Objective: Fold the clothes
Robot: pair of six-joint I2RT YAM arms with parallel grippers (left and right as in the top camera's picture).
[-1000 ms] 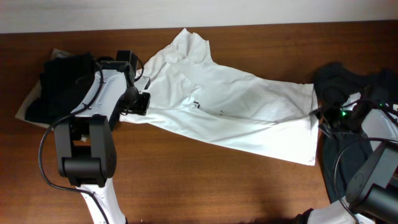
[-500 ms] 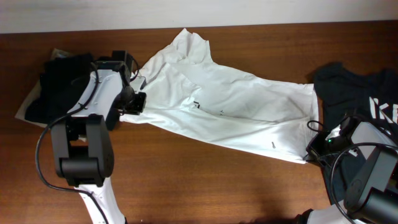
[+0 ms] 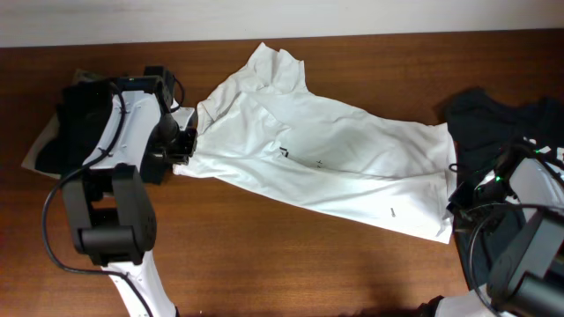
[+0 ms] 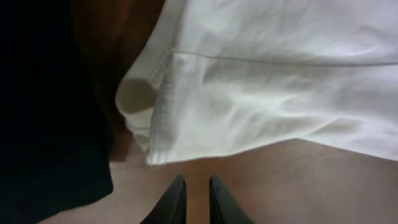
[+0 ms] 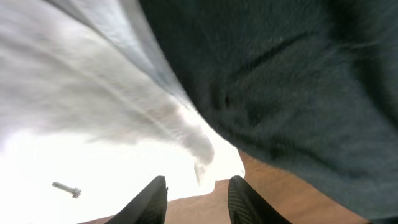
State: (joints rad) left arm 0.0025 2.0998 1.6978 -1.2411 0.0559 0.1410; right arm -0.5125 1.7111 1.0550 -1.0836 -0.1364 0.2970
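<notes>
Your crumpled white fabric tee (image 3: 326, 158) sprawls across the wooden tabletop (image 3: 264, 255), print hidden. Its stitched sleeve hem lies just beyond the left claw (image 4: 196, 202), pressed nearly together. The right claw (image 5: 198, 199) is spread at its blurred corner, beside dark knit cloth (image 5: 298, 74).

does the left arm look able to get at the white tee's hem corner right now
Probably yes: the left tool sits just short of the hem corner of the white tee, only bare table between them. Its jaws look nearly shut, so they would need to open first.
</notes>
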